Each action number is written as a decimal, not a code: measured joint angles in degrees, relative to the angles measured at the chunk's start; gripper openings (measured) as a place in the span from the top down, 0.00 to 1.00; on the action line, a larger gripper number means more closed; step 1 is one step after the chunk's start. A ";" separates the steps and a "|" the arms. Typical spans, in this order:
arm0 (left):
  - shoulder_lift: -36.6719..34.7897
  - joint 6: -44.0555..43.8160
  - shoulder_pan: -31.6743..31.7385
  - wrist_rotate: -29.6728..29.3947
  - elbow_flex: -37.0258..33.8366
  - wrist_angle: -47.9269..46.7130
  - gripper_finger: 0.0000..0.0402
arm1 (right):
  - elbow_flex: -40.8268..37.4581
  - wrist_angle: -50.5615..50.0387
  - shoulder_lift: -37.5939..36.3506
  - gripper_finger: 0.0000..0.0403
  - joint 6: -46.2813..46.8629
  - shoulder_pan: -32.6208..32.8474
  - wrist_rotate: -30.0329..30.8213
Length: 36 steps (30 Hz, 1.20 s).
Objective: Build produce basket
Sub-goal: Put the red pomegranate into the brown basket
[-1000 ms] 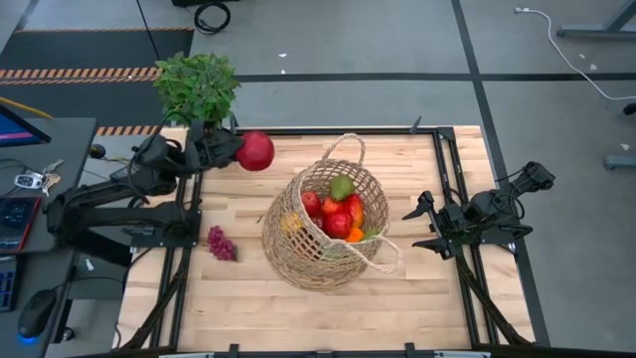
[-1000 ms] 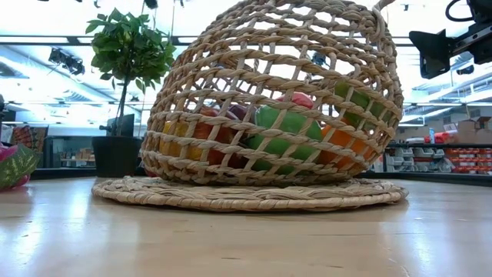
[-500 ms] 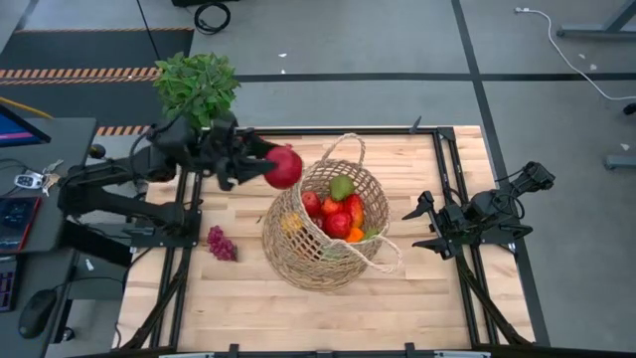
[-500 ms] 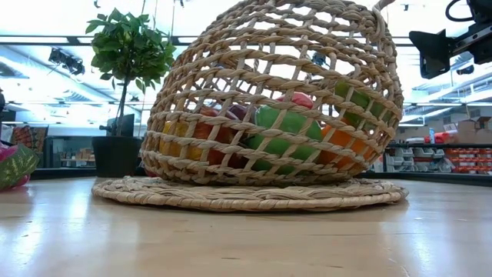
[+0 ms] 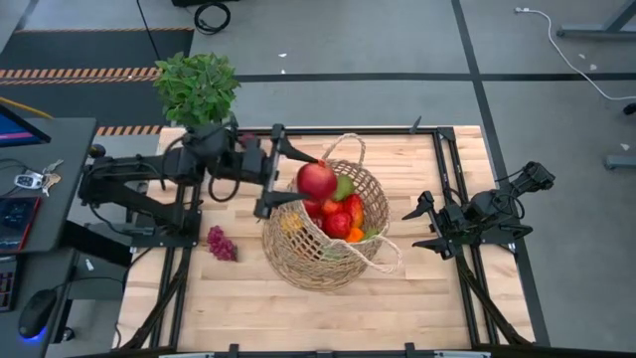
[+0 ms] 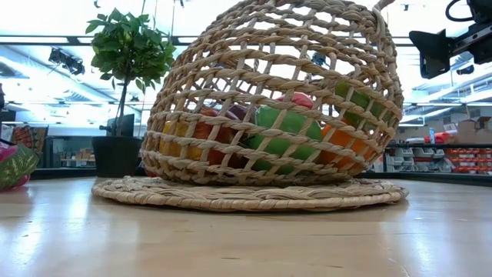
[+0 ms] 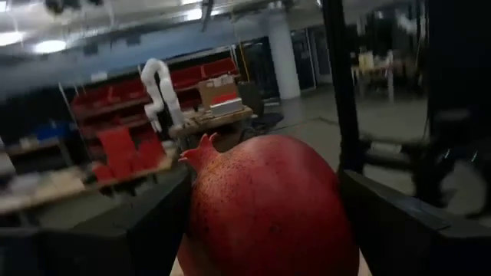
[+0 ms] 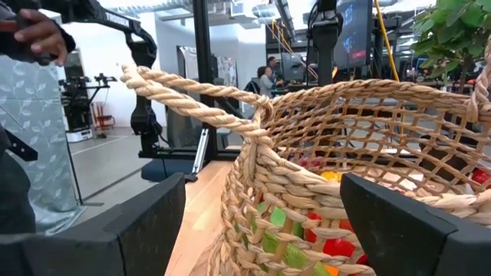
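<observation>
The left end effector (image 5: 289,177) is hovering over the basket (image 5: 323,254) rim, its fingers spread wide with a pomegranate (image 5: 317,180) sitting between them; whether they are pressing on it, I cannot tell. In the left wrist view the pomegranate (image 7: 268,207) is filling the gap. It looks hard, smooth and round, likely to roll, so gripping across its widest part suits it. Grapes (image 5: 221,243) are lying on the counter (image 5: 229,298) left of the basket, probably knobbly and best pinched across the cluster. The right end effector (image 5: 425,225) is waiting, fingers apart, right of the basket.
</observation>
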 joint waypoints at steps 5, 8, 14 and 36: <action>3.08 15.61 -1.85 -0.06 1.13 0.66 0.19 | 0.01 -0.11 -0.01 0.13 0.00 0.00 0.00; 4.80 27.02 -2.92 -0.31 1.26 1.04 0.19 | 0.00 -0.07 0.00 0.13 0.00 0.02 0.00; 8.23 44.41 -4.46 -0.55 1.26 1.09 0.18 | 0.00 -0.10 -0.01 0.13 0.00 0.01 0.00; 12.29 56.48 -2.40 -0.42 1.26 1.06 0.18 | 0.00 -0.11 -0.02 0.13 0.00 0.02 0.00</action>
